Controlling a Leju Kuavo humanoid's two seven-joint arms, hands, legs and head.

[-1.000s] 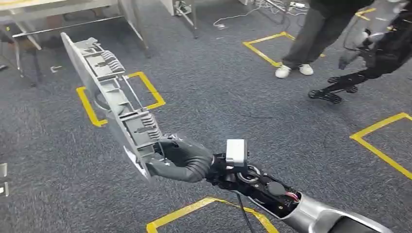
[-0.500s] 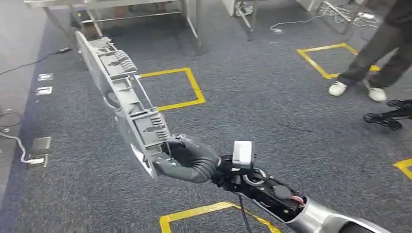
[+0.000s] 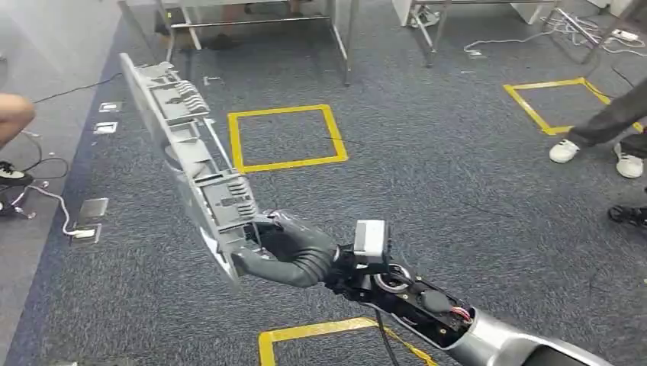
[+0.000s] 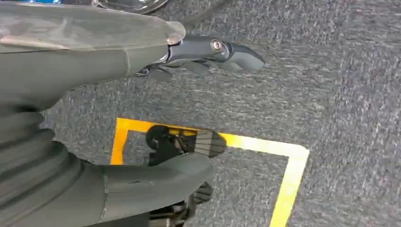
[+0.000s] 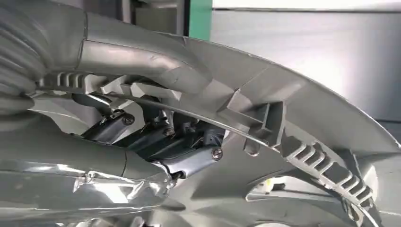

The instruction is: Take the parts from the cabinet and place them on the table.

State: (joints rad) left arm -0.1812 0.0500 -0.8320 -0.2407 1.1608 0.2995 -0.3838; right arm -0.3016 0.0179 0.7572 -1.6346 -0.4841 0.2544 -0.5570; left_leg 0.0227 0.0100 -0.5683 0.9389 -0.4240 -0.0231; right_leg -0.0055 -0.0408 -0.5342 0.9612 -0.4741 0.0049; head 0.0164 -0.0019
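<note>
Gripping the long grey part (image 3: 191, 164) at its near end, the right robot hand (image 3: 286, 248) is holding it out ahead of the body, the far end angling up and away over the carpet (image 3: 427, 183). The fingers (image 5: 156, 130) are wrapping in among the ribs and the thin rod on the part's inner face while the thumb is bearing on the smooth side, which probably gives a firmer purchase than the flat shell would. Carrying it raised and forward is likely keeping so long a piece from dragging or knocking the robot's legs. The left robot hand (image 4: 142, 118) is hanging beside the body over a yellow tape square (image 4: 279, 156), fingers apart and holding nothing. Metal-legged counters (image 3: 336, 30) are standing at the far side of the room, well apart from the part, so the placing is not yet done. A person's white shoes (image 3: 595, 156) are showing to the right, near another taped square
</note>
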